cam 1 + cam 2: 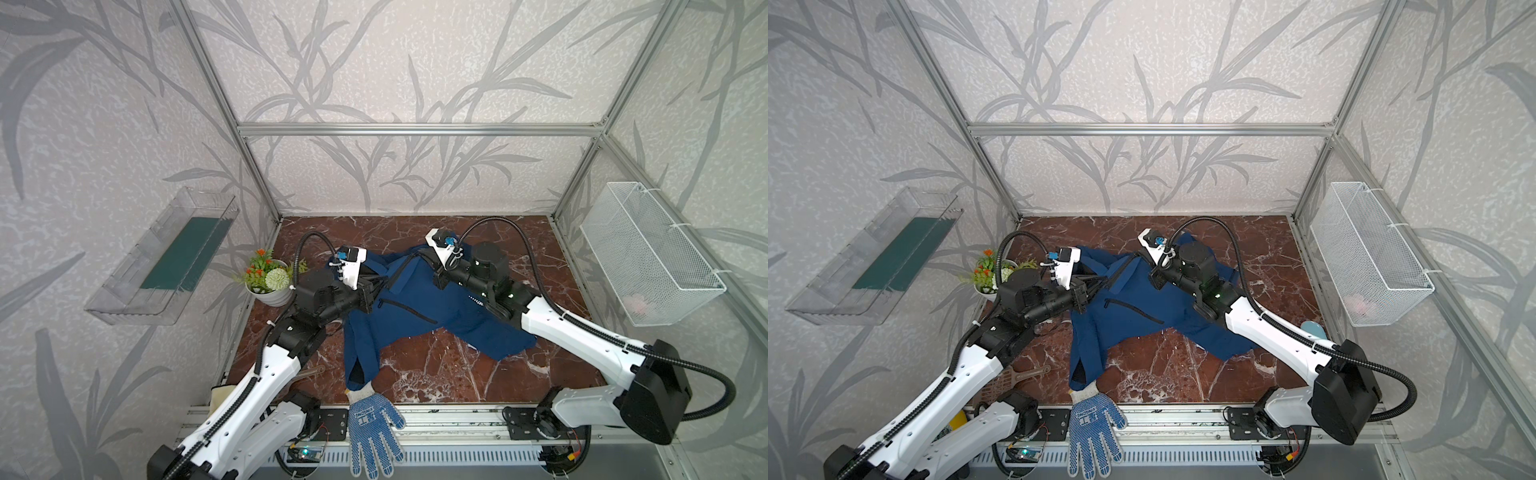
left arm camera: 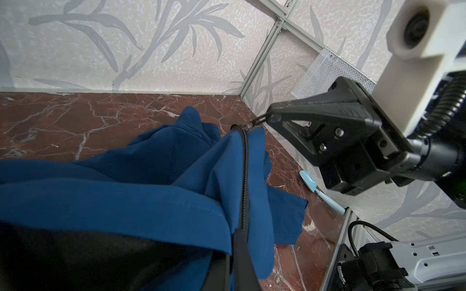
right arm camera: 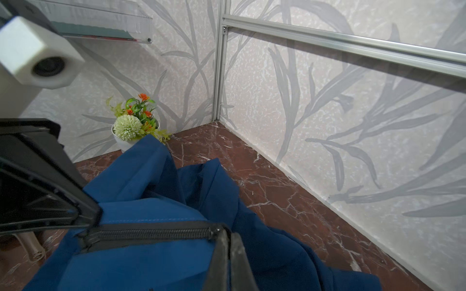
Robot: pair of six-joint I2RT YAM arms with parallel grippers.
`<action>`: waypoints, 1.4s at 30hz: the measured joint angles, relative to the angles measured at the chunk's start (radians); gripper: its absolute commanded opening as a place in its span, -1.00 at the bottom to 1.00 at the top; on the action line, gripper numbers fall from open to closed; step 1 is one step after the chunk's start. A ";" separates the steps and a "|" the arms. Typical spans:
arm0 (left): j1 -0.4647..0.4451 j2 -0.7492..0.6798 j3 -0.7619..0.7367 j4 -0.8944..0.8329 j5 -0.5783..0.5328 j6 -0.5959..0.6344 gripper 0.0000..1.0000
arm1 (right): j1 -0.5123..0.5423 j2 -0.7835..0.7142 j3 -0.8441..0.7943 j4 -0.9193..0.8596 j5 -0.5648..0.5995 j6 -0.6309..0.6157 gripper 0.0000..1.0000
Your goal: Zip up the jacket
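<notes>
The navy jacket (image 1: 415,309) (image 1: 1133,303) lies crumpled mid-table, its front raised between both arms. Its dark front zipper (image 2: 244,171) (image 3: 151,233) runs taut and closed from one gripper to the other. My left gripper (image 2: 239,239) (image 1: 380,286) (image 1: 1100,283) is shut on the jacket's fabric at the zipper's lower end. It also shows in the right wrist view as the left gripper (image 3: 88,219). My right gripper (image 3: 228,235) (image 1: 420,254) (image 1: 1139,254) is shut on the zipper pull at the zipper's far end. In the left wrist view the right gripper (image 2: 267,117) pinches that small pull.
A flower pot (image 1: 270,279) stands at the table's left edge. A blue-dotted white glove (image 1: 374,432) lies over the front rail. A light blue spatula (image 2: 315,186) lies by the right wall. A wire basket (image 1: 648,257) and a clear tray (image 1: 166,257) hang on the side walls.
</notes>
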 measured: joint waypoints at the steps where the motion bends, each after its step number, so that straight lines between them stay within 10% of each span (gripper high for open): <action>1: 0.002 -0.003 0.021 -0.039 -0.014 0.026 -1.00 | -0.006 0.007 0.013 -0.013 0.001 0.000 -1.00; 13: 0.228 0.415 0.517 -0.234 -0.022 0.426 -1.00 | -0.365 0.183 0.357 -0.174 0.013 0.007 -1.00; 21: 0.259 0.532 0.772 -0.280 -0.016 0.645 -1.00 | -0.388 0.143 0.530 -0.320 0.047 -0.051 -1.00; 31: 0.290 0.250 0.248 -0.468 -0.105 0.752 -1.00 | -0.304 -0.585 -0.280 -0.489 0.130 0.258 -1.00; 42: 0.306 0.279 0.064 -0.475 -0.331 0.823 -1.00 | -0.300 -0.636 -0.496 -0.630 0.342 0.570 -1.00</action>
